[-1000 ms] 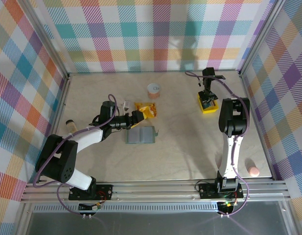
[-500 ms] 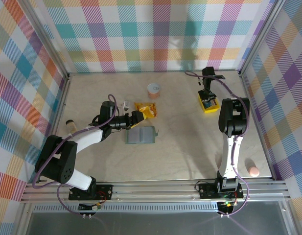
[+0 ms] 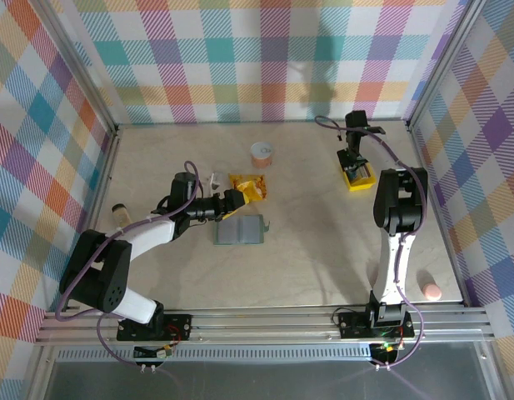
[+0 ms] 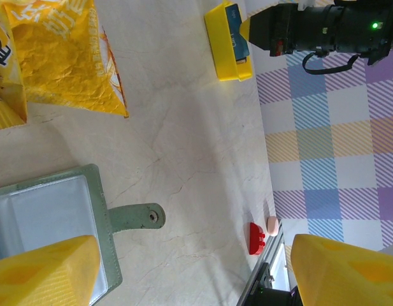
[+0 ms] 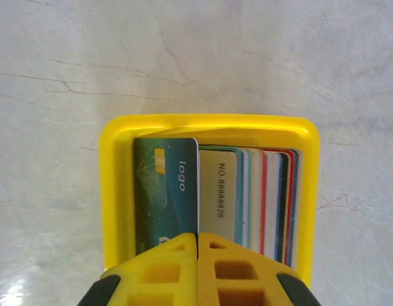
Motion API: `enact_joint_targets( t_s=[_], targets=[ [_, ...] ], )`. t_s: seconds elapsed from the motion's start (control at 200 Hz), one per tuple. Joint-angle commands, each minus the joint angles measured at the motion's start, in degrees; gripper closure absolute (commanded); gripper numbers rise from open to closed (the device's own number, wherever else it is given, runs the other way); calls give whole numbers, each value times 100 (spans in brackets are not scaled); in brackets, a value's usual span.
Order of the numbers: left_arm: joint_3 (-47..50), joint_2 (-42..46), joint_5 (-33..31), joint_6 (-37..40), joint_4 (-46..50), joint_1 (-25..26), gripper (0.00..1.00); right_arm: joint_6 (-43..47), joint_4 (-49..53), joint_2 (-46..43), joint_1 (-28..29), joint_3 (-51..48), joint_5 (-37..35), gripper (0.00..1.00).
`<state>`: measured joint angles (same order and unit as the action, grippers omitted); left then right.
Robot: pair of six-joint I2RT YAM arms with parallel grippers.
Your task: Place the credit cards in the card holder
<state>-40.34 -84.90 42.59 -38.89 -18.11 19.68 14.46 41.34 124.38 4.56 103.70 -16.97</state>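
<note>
Marbled desk (image 3: 315,250) before you: your right tool (image 5: 197,245), fingers together, sits at the credit cards (image 5: 247,191) in the yellow tray (image 5: 209,122), pinch unconfirmed. Your left tool (image 4: 196,268), spread apart, hangs at the open card holder (image 4: 50,210). Likely the pickup step: lift slowly and check a card comes.

Left end effector (image 4: 195,269) spread wide, right end effector (image 5: 197,245) closed
</note>
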Motion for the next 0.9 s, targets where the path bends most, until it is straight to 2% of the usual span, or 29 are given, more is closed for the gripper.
enact_joint_targets(
  t_s=[0.0, 0.29, 0.565, 0.72, 0.895],
  targets=[
    [-158, 99, 64, 102, -52, 95, 22, -101, -12, -209, 29, -130, 189, 100],
    [-185, 106, 48, 101, -35, 141, 22, -154, 37, -132, 17, 2, -152, 98],
    [-189, 158, 17, 145, 68, 168, 22, -142, 276, 106, -152, 197, -342, 66],
    [-217, 119, 30, 154, 77, 168, 23, -19, 288, 191, -215, 159, -307, 53],
    [-220, 114, 30, 169, 71, 176, 23, 63, 261, 303, -241, 188, -307, 46]
  ],
)
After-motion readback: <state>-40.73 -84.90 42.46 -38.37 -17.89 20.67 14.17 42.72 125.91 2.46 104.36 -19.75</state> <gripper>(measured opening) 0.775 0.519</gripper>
